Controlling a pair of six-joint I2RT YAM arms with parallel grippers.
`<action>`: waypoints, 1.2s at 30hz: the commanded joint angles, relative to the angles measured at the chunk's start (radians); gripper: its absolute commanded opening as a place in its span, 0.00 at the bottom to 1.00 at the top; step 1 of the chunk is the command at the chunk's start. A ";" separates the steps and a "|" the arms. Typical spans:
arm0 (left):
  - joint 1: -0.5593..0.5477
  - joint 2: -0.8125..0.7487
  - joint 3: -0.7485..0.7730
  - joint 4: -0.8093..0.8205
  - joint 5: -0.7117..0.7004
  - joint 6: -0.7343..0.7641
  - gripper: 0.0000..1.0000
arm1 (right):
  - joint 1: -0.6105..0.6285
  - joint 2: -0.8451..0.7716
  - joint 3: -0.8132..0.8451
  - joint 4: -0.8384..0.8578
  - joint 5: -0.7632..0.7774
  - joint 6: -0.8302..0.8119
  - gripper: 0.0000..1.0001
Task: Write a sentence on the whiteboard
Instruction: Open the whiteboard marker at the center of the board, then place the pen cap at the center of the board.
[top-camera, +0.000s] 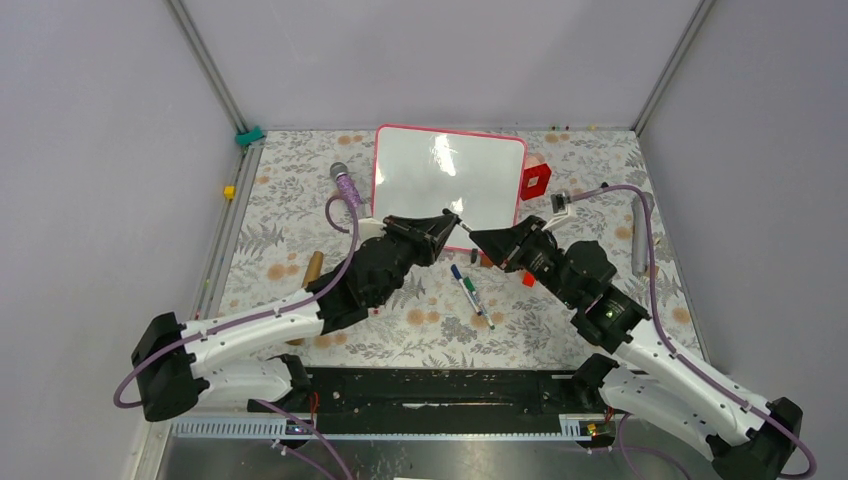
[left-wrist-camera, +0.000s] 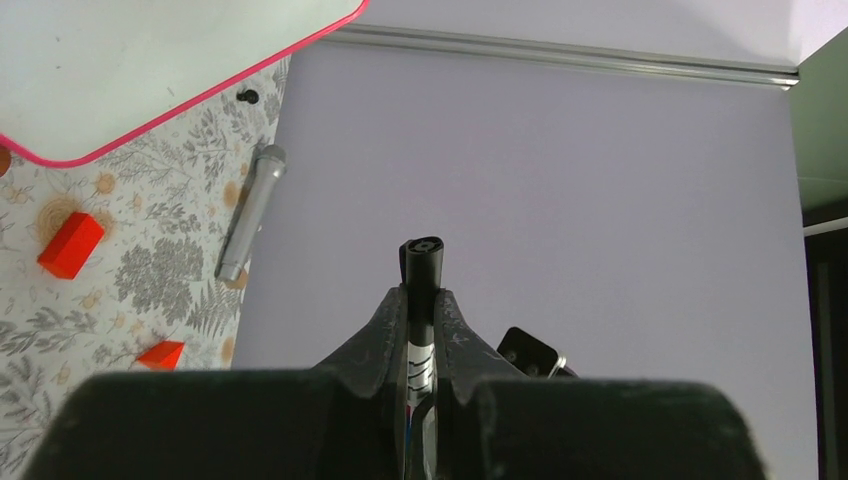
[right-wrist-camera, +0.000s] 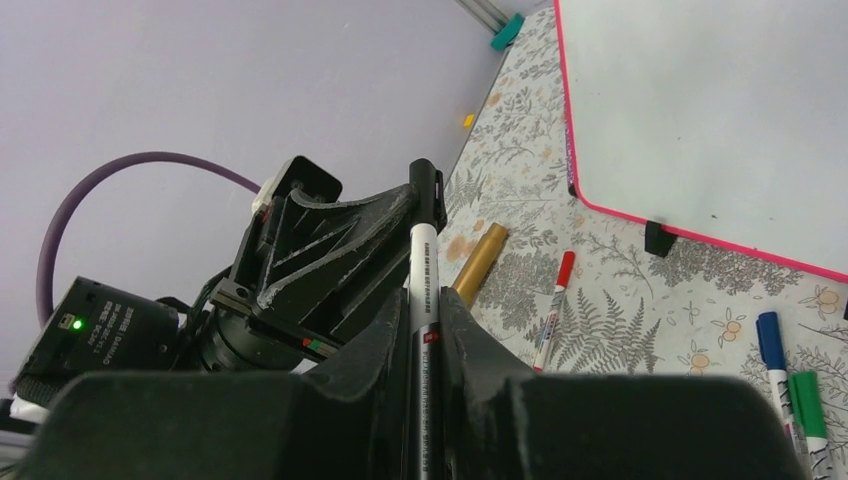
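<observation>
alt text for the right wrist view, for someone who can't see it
The right gripper is shut on a black-capped marker, whose cap end the left gripper also grips. Beyond, on the floral tablecloth, lie the whiteboard with no writing visible, a red marker, a gold tube, and a blue marker beside a green marker.

Bolted side by side at the near edge of the table (top-camera: 290, 200). Reaching forward and inward with the left arm (top-camera: 250, 325) from the near left corner and with the right arm (top-camera: 660, 355) from the near right. Meeting almost tip to tip toward the table's middle. Pinching a marker (left-wrist-camera: 421, 255) tight in the left gripper (top-camera: 452, 218), fingers pointing right. Pinching a marker barrel likewise in the right gripper (top-camera: 478, 238), fingers pointing left. Unclear whether the same one.
</observation>
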 joint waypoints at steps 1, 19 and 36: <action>0.053 -0.091 0.047 -0.118 -0.110 0.009 0.00 | -0.004 -0.051 -0.015 -0.029 0.032 -0.019 0.00; 0.279 -0.292 0.068 -0.745 -0.139 0.287 0.00 | -0.006 -0.203 -0.017 -0.383 0.078 -0.195 0.00; 0.477 -0.250 -0.173 -0.864 0.142 0.693 0.00 | -0.007 -0.175 0.069 -0.705 0.027 -0.366 0.00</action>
